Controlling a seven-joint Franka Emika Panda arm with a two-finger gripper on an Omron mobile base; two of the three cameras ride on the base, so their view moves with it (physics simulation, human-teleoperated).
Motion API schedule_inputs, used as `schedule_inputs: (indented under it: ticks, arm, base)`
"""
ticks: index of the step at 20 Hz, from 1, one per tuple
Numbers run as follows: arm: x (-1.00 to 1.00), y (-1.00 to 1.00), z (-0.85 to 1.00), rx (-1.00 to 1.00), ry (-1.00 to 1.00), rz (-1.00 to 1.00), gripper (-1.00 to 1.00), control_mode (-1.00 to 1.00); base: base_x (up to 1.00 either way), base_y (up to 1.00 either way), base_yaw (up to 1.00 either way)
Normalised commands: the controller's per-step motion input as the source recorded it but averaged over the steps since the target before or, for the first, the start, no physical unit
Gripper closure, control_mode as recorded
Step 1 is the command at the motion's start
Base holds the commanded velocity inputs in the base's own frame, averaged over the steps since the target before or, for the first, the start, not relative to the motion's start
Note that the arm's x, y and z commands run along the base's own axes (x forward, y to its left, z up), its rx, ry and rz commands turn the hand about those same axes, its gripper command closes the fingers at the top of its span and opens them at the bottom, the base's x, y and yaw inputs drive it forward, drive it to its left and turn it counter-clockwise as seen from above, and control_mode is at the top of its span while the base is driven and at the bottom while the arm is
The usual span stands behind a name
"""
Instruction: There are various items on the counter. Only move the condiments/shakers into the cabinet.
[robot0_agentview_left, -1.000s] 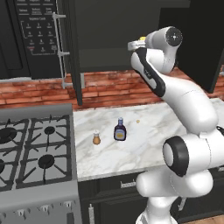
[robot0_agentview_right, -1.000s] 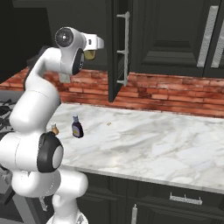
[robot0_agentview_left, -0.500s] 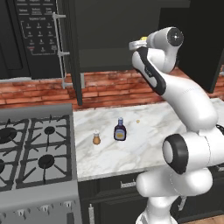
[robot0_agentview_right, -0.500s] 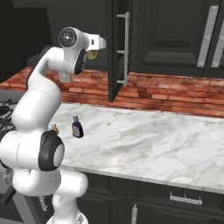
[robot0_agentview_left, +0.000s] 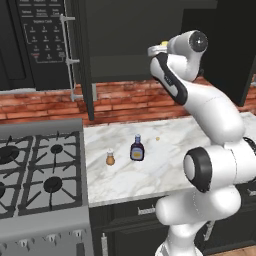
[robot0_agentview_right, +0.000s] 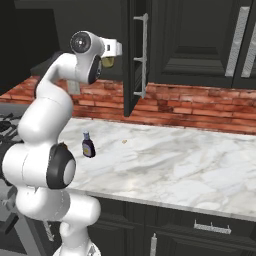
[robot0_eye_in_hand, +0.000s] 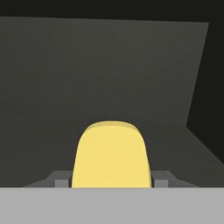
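Setting: dark kitchen with a red brick wall behind the white marble counter (robot0_agentview_left: 150, 175).
Stove (robot0_agentview_left: 35, 175): placed at the left end of the counter.
Shaker (robot0_agentview_left: 110, 158): standing upright on the counter, near the stove.
Sauce bottle (robot0_agentview_left: 137, 148): standing upright just beside the shaker.
Orange speck (robot0_agentview_left: 157, 138): lying behind the sauce bottle.
Gripper (robot0_eye_in_hand: 112, 186): raised at the open cabinet (robot0_eye_in_hand: 109, 74); its fingers (robot0_eye_in_hand: 59, 179) are closed on both sides of the yellow squeeze bottle (robot0_eye_in_hand: 111, 155).
Yellow squeeze bottle: held inside the cabinet opening, in front of its dark back wall.
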Motion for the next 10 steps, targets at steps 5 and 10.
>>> schedule_inputs:
  ticks: [5,10]
  arm:
    - [0.5,0.0,0.0,0.0,0.02,-0.06,1.0,-1.0]
    - [0.63,0.0,-0.01,0.0,0.05,-0.05,1.0,-1.0]
  base:
    - [0.0,0.0,0.0]
    - [0.0,0.0,0.0]
